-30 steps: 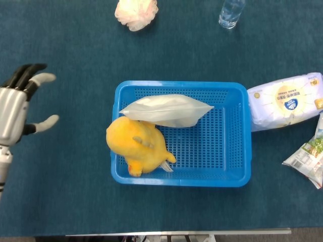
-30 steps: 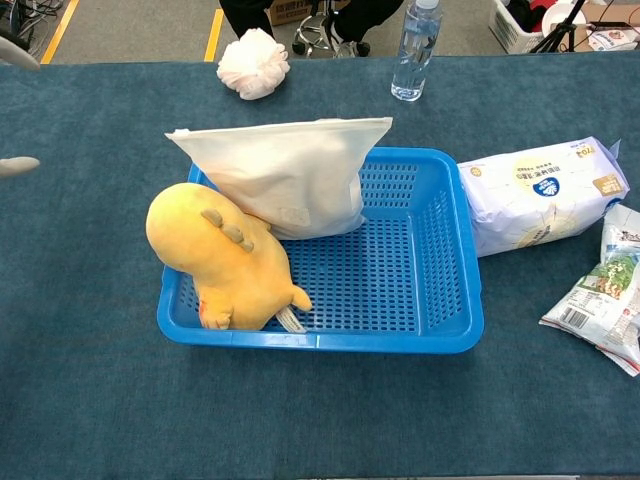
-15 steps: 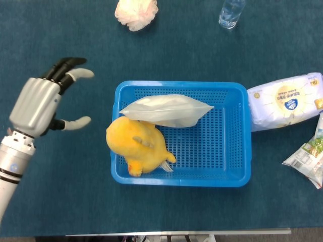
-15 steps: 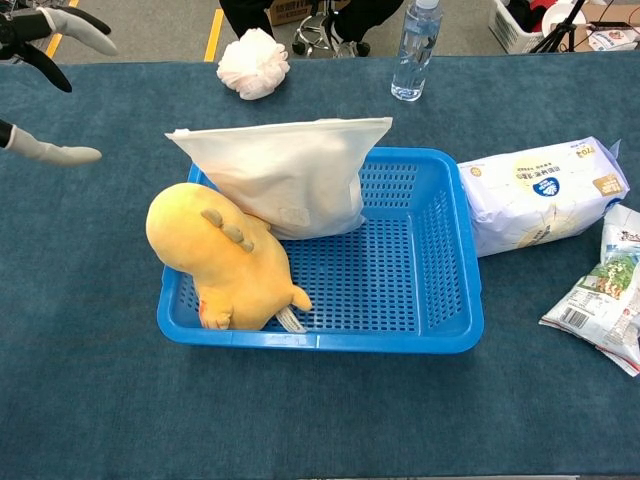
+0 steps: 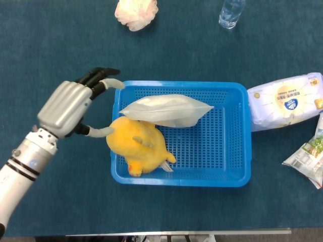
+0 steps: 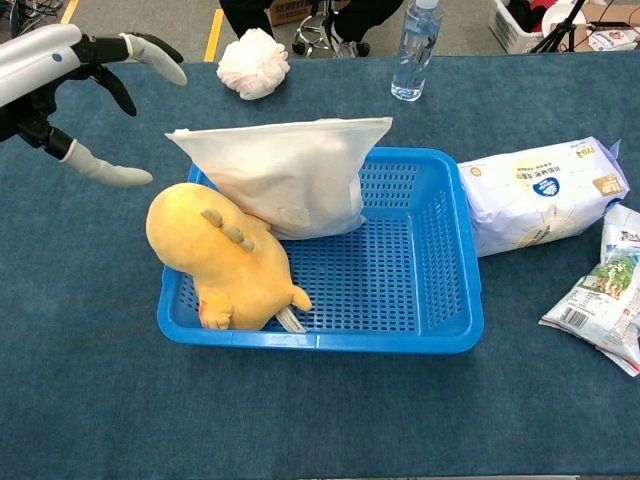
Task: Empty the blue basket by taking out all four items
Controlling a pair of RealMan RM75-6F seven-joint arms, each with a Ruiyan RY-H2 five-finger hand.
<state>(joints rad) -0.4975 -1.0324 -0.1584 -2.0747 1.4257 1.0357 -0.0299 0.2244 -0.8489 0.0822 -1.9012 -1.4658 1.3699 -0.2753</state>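
Note:
The blue basket (image 5: 232,151) (image 6: 430,290) sits mid-table. Inside it a yellow plush toy (image 5: 137,145) (image 6: 222,255) fills the left end, and a white zip bag (image 5: 166,111) (image 6: 285,175) leans upright against the back wall. My left hand (image 5: 70,108) (image 6: 60,80) hovers just left of the basket, fingers spread and holding nothing, thumb tip close to the plush. A white tissue pack (image 5: 285,100) (image 6: 540,190) and a snack packet (image 5: 308,156) (image 6: 595,300) lie on the table right of the basket. My right hand shows in neither view.
A pink bath pouf (image 5: 136,12) (image 6: 252,62) and a clear water bottle (image 5: 231,12) (image 6: 412,50) stand at the far edge. Dark blue cloth covers the table (image 5: 60,201).
My left hand has swept in from the far left toward the basket's left end, staying spread. Nothing in the basket has moved.

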